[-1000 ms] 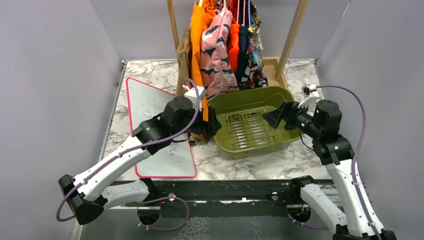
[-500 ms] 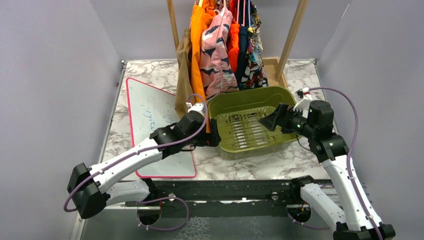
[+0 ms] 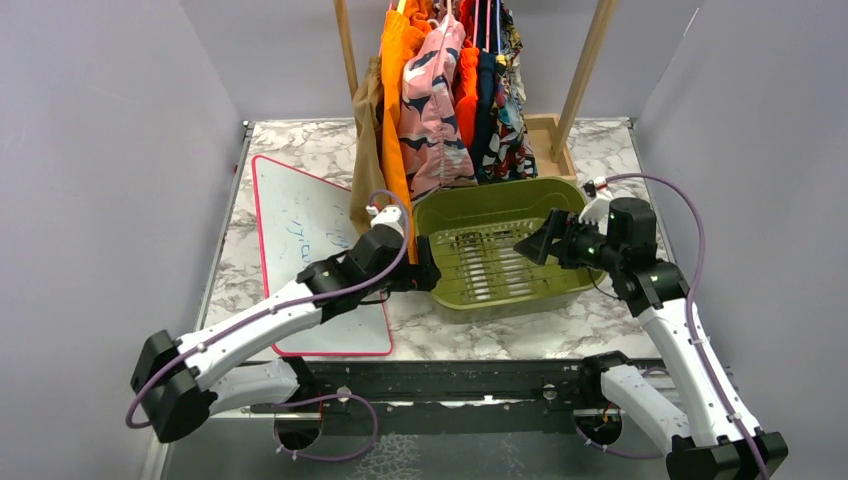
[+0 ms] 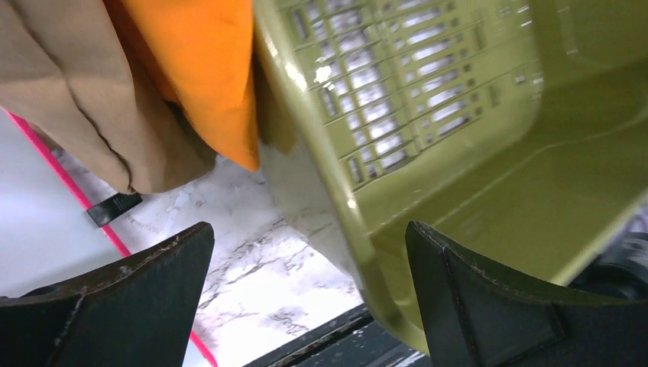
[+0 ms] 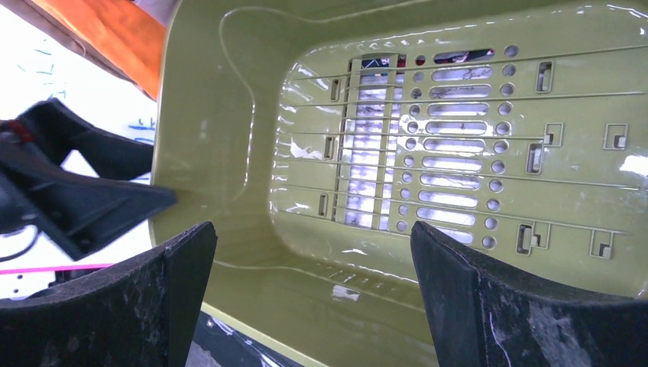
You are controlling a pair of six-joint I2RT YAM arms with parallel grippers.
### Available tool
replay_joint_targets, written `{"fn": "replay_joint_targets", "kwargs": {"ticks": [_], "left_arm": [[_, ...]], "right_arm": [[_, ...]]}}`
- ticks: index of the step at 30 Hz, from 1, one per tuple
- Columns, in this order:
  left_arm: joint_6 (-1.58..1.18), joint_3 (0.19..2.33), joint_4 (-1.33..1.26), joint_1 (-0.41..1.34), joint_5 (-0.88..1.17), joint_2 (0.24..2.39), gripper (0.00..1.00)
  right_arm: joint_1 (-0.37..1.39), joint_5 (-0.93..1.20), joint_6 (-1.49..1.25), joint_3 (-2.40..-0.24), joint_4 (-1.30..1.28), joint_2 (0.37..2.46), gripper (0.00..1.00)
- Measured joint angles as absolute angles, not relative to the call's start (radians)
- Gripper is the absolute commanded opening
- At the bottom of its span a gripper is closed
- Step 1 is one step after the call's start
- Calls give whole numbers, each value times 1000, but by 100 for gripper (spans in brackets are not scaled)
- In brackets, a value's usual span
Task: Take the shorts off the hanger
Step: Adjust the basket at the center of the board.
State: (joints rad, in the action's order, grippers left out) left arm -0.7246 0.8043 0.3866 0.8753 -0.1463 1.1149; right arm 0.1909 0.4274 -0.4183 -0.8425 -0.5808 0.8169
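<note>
Several pairs of shorts hang on a wooden rack at the back: tan-brown, bright orange, pink with dark blotches, red-orange, navy and comic-print. My left gripper is open and empty, its jaws straddling the left rim of the green basket. In the left wrist view the orange and tan hems hang just above. My right gripper is open and empty over the basket's right side, as its wrist view shows.
A white board with a pink rim lies on the marble table under my left arm. The rack's wooden posts stand behind the basket. Grey walls close in both sides.
My left arm has dropped low, bringing its gripper down to the basket's left rim. My right gripper has moved down over the basket. The tan and orange shorts hang free again.
</note>
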Motion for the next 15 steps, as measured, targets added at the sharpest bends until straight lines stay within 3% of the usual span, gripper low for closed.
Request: {"fn": "replay_joint_targets", "kwargs": {"ticks": [6,15], "left_arm": [[-696,807,355,873,-130,950,99],[-738,785,418,855,-265,873,99]], "right_arm": [[191,405,-392,-841,-581,887,99],[196,31,-338,-949,-572,1194,99]]}}
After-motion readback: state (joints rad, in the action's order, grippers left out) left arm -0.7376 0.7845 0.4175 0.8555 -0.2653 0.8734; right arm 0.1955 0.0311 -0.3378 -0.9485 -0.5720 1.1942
